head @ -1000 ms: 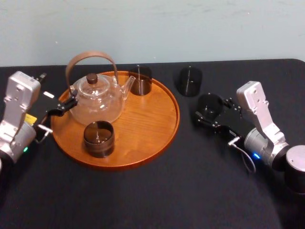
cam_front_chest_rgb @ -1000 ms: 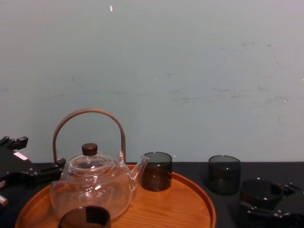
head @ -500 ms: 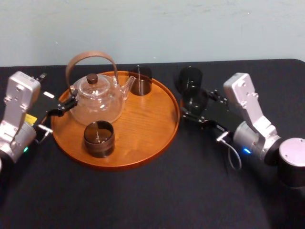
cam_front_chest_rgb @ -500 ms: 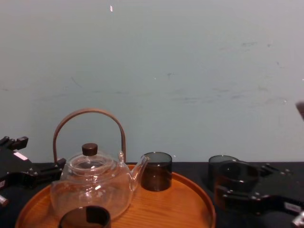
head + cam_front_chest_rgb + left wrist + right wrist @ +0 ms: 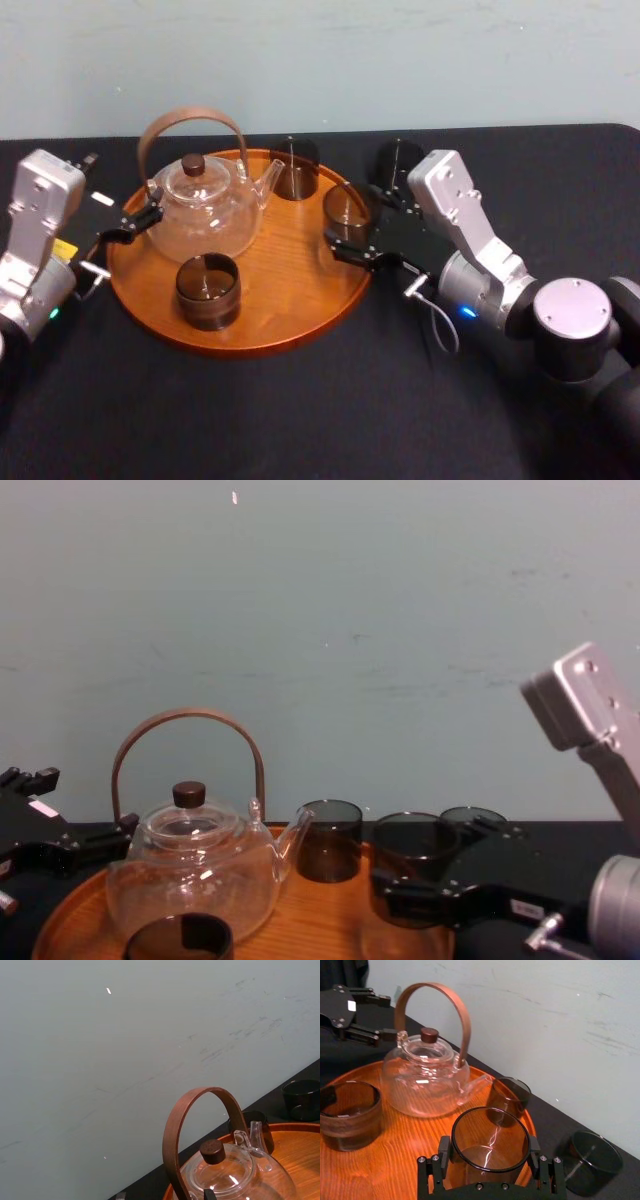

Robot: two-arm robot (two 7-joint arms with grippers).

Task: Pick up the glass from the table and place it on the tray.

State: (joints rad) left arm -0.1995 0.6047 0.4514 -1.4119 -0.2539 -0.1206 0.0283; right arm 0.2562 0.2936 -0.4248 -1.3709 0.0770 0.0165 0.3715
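Nearest the robot it's just bare black matte table (image 5: 300, 420), then the big round orange-brown wooden tray (image 5: 290, 300) with its low rim. A short dark smoky glass (image 5: 207, 290) stands at the tray's near edge.

The right gripper (image 5: 352, 235) reaches in from the table side and is clamped around a clear brown-tinted round glass (image 5: 347, 212), one finger on each side, glass upright. It's over the right part of the tray, just inside the rim. Honestly can't tell if its bottom touches the wood or hangs a bit above.

To its left, a clear glass teapot (image 5: 205, 210) with an arched brown handle and dark knob lid sits on the tray. The left gripper (image 5: 135, 222) is parked at the tray's left rim, just beside the teapot.

Further back, another dark tumbler (image 5: 295, 170) stands at the tray's far edge near the spout. One more dark cup (image 5: 398, 163) is on the table behind the right gripper, off the tray. Pale blue-green wall (image 5: 400, 60) behind it all.
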